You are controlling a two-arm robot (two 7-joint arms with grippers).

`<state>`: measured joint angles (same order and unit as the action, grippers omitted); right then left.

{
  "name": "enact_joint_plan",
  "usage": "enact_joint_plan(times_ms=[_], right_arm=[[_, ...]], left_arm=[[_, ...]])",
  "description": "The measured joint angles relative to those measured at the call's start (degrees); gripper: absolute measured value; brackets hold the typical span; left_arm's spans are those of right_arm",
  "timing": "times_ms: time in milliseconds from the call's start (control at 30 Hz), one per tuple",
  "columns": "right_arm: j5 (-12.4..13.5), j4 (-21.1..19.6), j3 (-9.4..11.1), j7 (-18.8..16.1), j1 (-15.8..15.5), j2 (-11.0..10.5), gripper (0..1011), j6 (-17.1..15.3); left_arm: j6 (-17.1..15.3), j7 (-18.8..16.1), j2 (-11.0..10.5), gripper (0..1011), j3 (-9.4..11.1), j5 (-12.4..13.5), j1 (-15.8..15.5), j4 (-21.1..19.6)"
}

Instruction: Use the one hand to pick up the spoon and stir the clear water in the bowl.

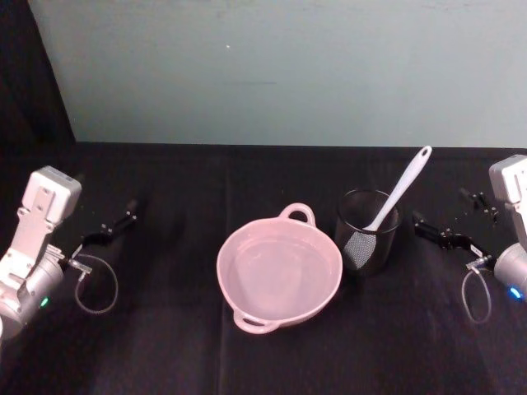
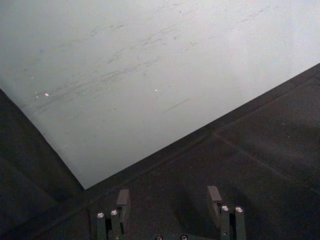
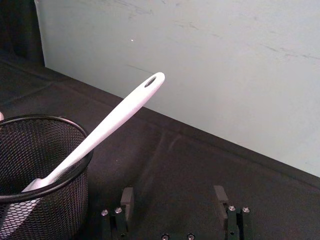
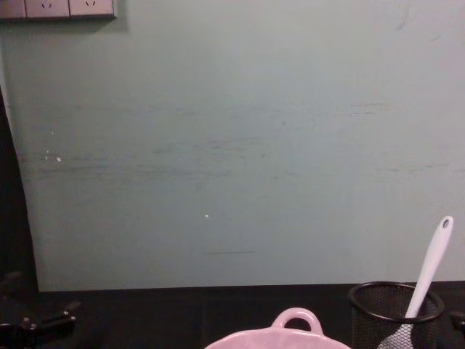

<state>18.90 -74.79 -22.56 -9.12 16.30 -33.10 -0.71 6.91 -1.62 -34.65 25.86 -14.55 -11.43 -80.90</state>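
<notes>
a black cloth covers the table (image 1: 165, 346), and a pale green wall (image 1: 272, 74) stands behind it. white wall sockets (image 4: 58, 7) sit high on the wall at the left. no writing can be read. the left gripper (image 1: 113, 226) rests at the left side, its fingers wide apart with nothing between them. the pink bowl (image 1: 278, 271) of clear water sits in the middle. just right of it is a black mesh cup (image 1: 367, 231) with the white spoon (image 1: 400, 188) leaning inside. the right gripper (image 1: 442, 234) rests near the cup, fingers wide, holding nothing.
</notes>
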Motion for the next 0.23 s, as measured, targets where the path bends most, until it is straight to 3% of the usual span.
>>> enact_joint_plan(times_ms=[233], right_arm=[[0.0, 0.0, 0.0, 0.0, 0.0, 0.0, 1003, 0.1]], left_arm=[[0.0, 0.0, 0.0, 1005, 0.0, 0.0, 0.0, 0.0]])
